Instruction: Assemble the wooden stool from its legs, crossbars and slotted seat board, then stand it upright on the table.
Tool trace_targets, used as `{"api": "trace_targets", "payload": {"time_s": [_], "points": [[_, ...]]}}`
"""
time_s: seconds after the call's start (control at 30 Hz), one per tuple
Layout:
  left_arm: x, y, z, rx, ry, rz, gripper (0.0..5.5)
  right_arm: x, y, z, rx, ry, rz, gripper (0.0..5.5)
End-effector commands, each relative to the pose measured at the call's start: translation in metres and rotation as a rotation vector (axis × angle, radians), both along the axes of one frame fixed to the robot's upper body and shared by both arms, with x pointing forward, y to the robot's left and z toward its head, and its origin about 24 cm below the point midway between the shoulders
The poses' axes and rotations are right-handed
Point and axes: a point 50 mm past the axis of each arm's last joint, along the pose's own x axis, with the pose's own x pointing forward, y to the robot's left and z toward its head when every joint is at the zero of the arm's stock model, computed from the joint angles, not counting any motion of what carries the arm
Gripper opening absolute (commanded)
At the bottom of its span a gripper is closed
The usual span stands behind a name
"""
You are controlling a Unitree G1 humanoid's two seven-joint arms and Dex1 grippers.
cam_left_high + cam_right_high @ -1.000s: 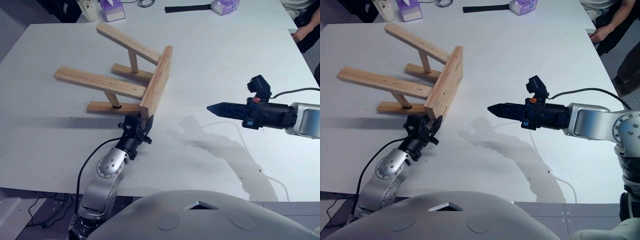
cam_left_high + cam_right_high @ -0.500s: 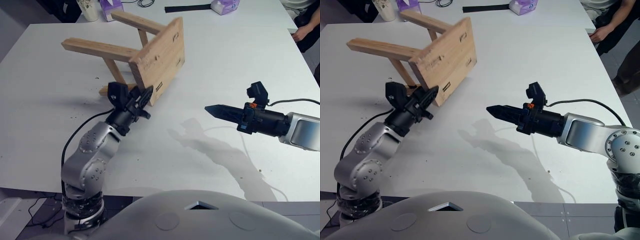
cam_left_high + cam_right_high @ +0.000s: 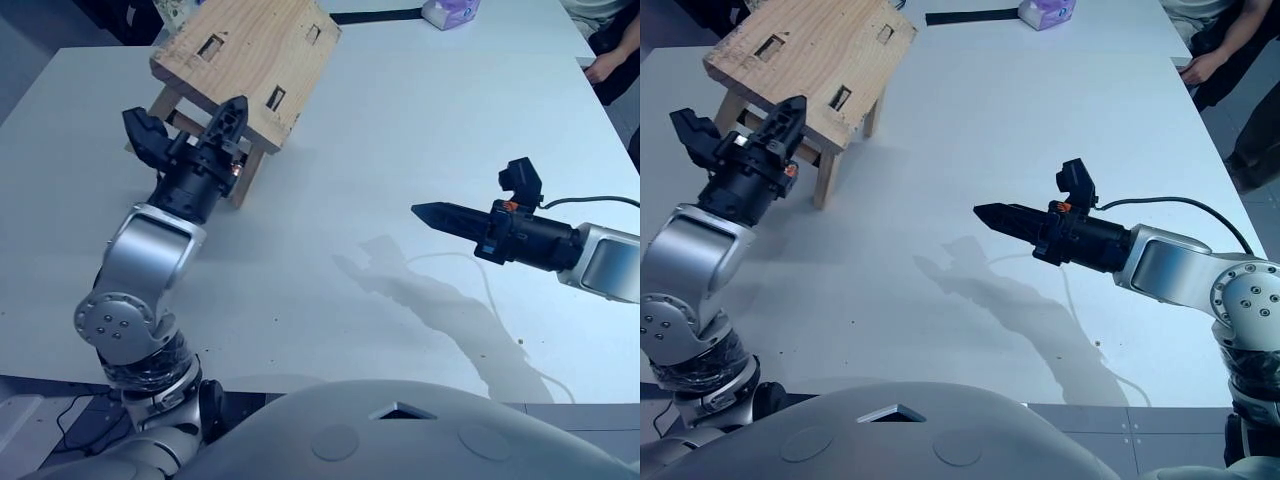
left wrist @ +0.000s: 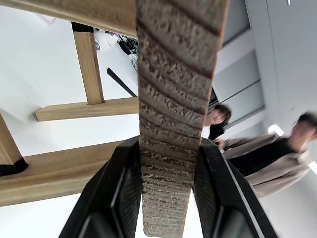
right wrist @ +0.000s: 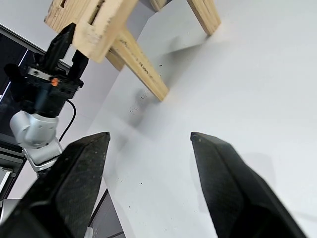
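- stool (image 3: 250,60) at the table's (image 3: 400,120) 10–11 o'clock corner, slotted seat board (image 3: 820,50) facing up, legs (image 3: 826,180) under it, near leg still off the tabletop; can't confirm the other feet are planted
- left gripper (image 3: 232,122) clamped on the seat board's near edge, one finger over the top face and one under; left wrist view has the board edge pinched between both fingers (image 4: 126,198)
- right gripper (image 3: 420,210) hovering above the table at about 3 o'clock, fingers spread apart with nothing between them, tip aimed at 9 o'clock
- key relation: stool lies toward 10 o'clock from the right gripper, well apart; left arm is the near one and already on it. Gripped edge runs roughly 10 to 4 o'clock, and the left arm comes at it from 6 o'clock, so a release would probably need to back off toward 6 without dragging the board
- change: 1.0 s ago the stool lay on its side, seat on edge, legs pointing to 9 o'clock, left gripper low at the seat's near corner; 0.5 s ago half tipped; now nearly righted, left arm raised and swung toward 11 o'clock
- right gripper barely shifted
- judged: assembly done, uprighting nearly finished, letting go remains
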Motion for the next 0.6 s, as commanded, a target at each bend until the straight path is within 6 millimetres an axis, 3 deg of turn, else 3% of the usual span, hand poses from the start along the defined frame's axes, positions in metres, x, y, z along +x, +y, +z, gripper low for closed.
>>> {"api": "trace_targets", "payload": {"time_s": [0.03, 0.17, 0.5, 0.6], "points": [[-0.004, -0.002, 0.000, -0.186, 0.129, 0.008, 1.32, -0.004, -0.001, 0.004, -0.029, -0.026, -0.025, 3.03], [-0.010, -0.005, -0.007, -0.207, 0.188, 0.023, 1.31, -0.005, -0.001, 0.004, -0.031, -0.029, -0.036, 3.03], [-0.024, 0.000, -0.047, -0.134, 0.339, 0.005, 1.31, -0.005, 0.000, 0.002, -0.033, -0.029, -0.036, 3.03], [-0.026, 0.004, -0.056, -0.053, 0.366, -0.037, 2.04, -0.006, 0.001, 0.002, -0.035, -0.029, -0.033, 3.03]]}}
